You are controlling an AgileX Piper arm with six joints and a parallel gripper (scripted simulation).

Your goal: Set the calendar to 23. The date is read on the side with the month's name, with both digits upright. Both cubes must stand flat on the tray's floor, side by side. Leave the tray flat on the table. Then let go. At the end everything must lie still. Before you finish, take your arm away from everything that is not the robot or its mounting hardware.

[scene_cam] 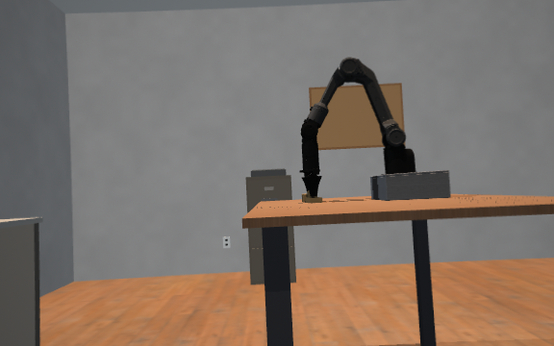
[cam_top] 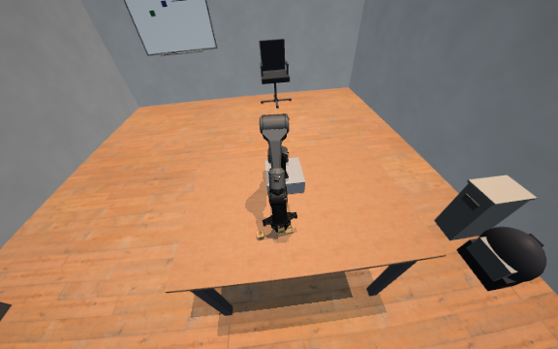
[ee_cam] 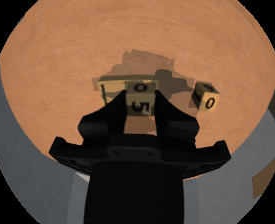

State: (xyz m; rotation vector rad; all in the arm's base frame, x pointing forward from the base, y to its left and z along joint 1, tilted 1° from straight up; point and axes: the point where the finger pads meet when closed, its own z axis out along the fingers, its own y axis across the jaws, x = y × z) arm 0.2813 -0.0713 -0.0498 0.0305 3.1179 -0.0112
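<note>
My fingers [cam_top: 280, 225] [scene_cam: 312, 188] had the 5 block [ee_cam: 139, 106] pinched at the tray [cam_top: 290, 232] [scene_cam: 316, 199] [ee_cam: 112, 78], probably to seat it. The 0 block [cam_top: 260, 236] [ee_cam: 206, 97] sat outside, 3 o'clock in the wrist view, likely waiting its turn.

cube [ee_cam: 140, 104] at tray: 5, seemingly 0 above it; other cube [ee_cam: 207, 97]: 0 on side.

Beyond the gripper, you are seeing a chair [cam_top: 272, 55] standing behind it and a whiteboard [scene_cam: 354, 115] [ee_cam: 267, 179] hanging farther back.
</note>
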